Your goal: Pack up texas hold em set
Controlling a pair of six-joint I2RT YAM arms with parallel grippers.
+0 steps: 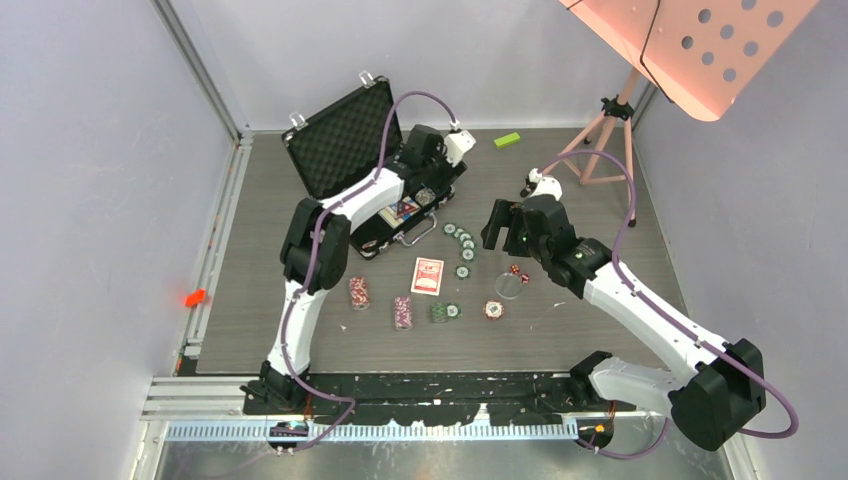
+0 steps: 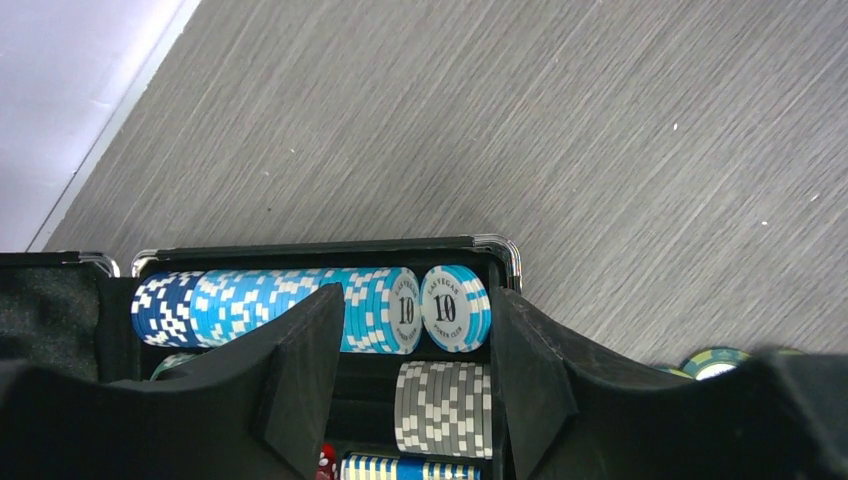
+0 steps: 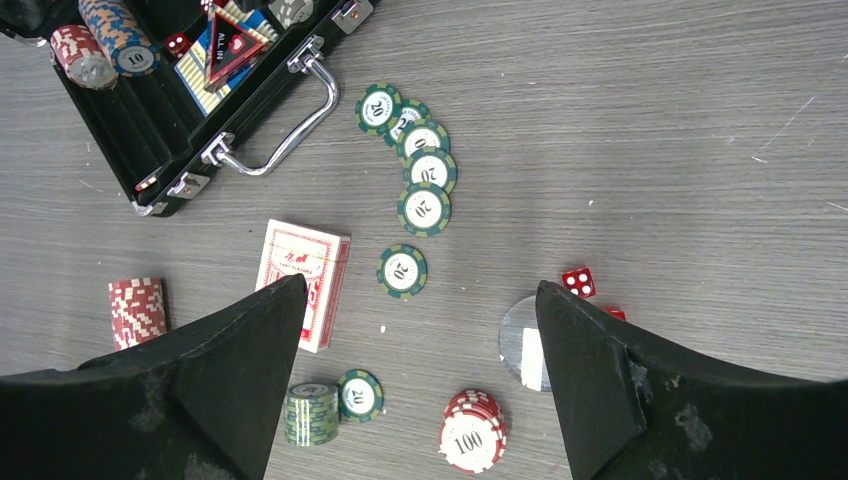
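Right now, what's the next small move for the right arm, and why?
Probably lower the right gripper onto the lone green chip. Its jaws stand open and empty, the chip lies flat almost between them, clear of the card deck, and the left gripper occupies the case.

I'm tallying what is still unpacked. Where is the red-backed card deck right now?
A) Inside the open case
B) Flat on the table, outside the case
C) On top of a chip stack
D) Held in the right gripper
B: the red-backed card deck lies flat on the table, apart from the open case, and the right gripper hangs open to one side of it, holding nothing.
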